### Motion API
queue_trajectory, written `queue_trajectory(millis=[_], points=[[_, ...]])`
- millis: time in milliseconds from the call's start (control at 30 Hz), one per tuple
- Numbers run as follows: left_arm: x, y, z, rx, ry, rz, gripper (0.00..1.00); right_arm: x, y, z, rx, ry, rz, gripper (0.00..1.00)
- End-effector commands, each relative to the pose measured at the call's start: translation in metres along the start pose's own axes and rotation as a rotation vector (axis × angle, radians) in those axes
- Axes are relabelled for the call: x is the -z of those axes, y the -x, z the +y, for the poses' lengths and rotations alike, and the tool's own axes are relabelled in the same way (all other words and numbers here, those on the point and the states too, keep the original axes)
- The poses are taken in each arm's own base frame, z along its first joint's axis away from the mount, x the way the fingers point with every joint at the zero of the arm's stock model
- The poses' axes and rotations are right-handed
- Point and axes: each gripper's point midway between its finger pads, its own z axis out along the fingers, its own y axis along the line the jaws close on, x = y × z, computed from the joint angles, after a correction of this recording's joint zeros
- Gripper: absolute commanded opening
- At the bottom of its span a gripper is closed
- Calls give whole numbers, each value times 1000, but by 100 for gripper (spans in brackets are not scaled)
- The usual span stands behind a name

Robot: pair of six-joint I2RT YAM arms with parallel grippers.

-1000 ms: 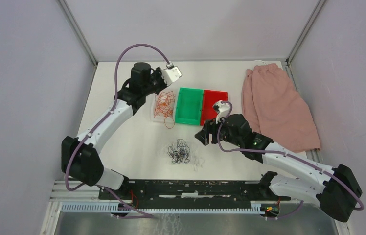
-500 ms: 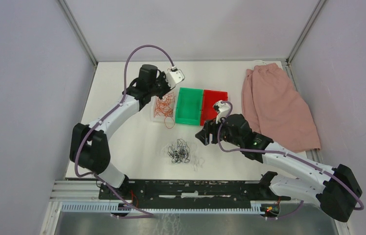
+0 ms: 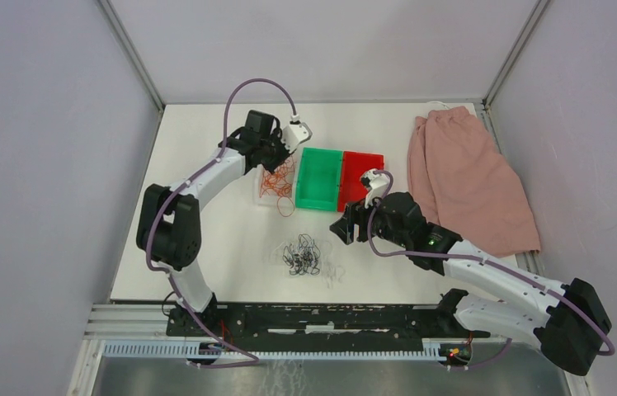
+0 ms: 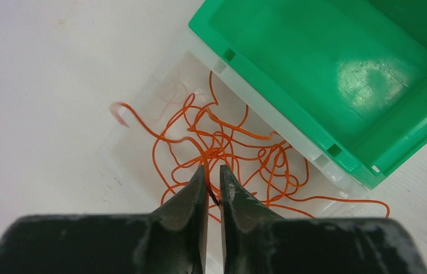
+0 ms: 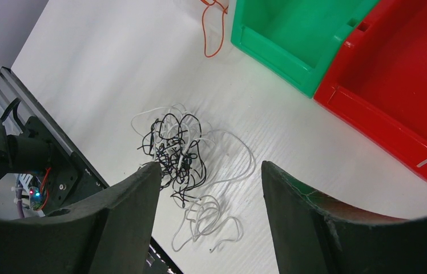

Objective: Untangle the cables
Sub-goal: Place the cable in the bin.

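Left arm (image 3: 206, 177) stretched far forward, wrist tipped down. Left gripper (image 4: 212, 171) nearly closed, only a thin gap at the tips, seemingly pinching an orange cable (image 4: 206, 162). Right arm (image 3: 487, 276) angled in toward centre. Right gripper (image 5: 211, 171) wide open, pointing more sideways than down

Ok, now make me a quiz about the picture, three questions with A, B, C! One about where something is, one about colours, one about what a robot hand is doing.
1. The thin orange wires mostly lie: A) in the clear plastic tray beside the green plastic bin; B) inside that bin; C) on the floor.
2. The tangled clump of thin wires outside the tray is: A) red and green; B) black and white; C) blue and yellow.
3. The right gripper is: A) shut on a wire; B) gripping a bin; C) open, holding nothing.
Answers: 1 A, the left wrist view shows them in the tray; 2 B, only those colours show; 3 C, its fingers stand wide apart.
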Motion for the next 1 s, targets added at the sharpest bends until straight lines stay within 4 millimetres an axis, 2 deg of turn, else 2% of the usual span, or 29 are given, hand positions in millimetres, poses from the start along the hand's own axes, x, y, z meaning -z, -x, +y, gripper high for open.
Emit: queue_trajectory(millis=[0, 167, 267, 400, 500, 633, 700, 833, 900, 967], points=[[8, 7, 9, 20, 13, 7, 24, 5, 29, 8, 23, 7, -81, 71], [18, 13, 12, 20, -7, 5, 43, 4, 32, 9, 24, 9, -82, 71], [27, 19, 14, 20, -15, -9, 58, 4, 33, 11, 24, 15, -81, 71], [41, 29, 23, 32, -14, -40, 72, 4, 34, 12, 24, 17, -75, 71], [60, 40, 26, 29, -34, -48, 78, 3, 31, 12, 41, 16, -48, 73], [95, 44, 3, 38, -161, -60, 80, -6, 15, 25, 68, 97, 39, 74], [120, 40, -16, 26, -236, -66, 80, -14, -4, 36, 73, 151, 120, 72], [157, 17, -48, 9, -347, -62, 81, -24, -41, 56, 92, 230, 260, 67], [168, 4, -59, -2, -376, -47, 81, -22, -55, 58, 98, 234, 315, 65], [174, -7, -66, -12, -383, -30, 81, -17, -67, 51, 96, 192, 345, 65]])
